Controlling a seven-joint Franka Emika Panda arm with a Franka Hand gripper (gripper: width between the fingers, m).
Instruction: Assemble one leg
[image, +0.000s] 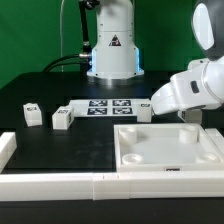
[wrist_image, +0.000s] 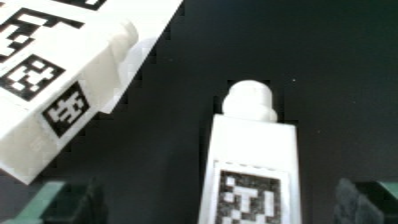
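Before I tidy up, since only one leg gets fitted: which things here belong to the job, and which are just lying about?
Job: small white plastic block-like leg nearest the gripper; large white square tray-like panel.
Lying about: two other white legs; thin flat white marker board.

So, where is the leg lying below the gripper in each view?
Exterior view: not seen, probably hidden behind the gripper, beyond the tray.
Wrist view: the leg lies between the open fingers.
Shared landmark: the marker board, beside the gripper.
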